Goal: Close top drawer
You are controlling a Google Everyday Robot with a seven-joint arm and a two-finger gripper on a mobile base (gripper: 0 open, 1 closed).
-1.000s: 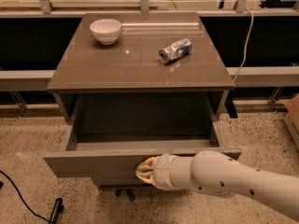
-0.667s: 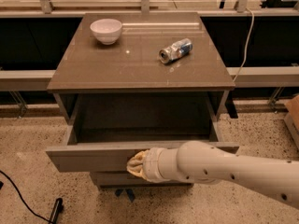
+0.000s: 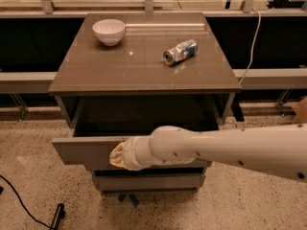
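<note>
The top drawer [image 3: 81, 150] is a wide grey-brown drawer standing partly open from the cabinet, its dark interior showing under the cabinet top. My gripper [image 3: 116, 155] is at the end of the white arm that reaches in from the right, pressed against the middle of the drawer's flat front panel. The arm hides the right half of the front panel.
On the cabinet top [image 3: 144, 61] stand a white bowl [image 3: 109, 31] at the back left and a crushed can [image 3: 180, 51] lying on its side at the right. A lower drawer front [image 3: 148, 181] shows beneath. A black cable [image 3: 29, 210] lies on the speckled floor at the left.
The drawer has slid inward toward the cabinet, and my gripper and arm have moved forward with it, staying against the front panel.
</note>
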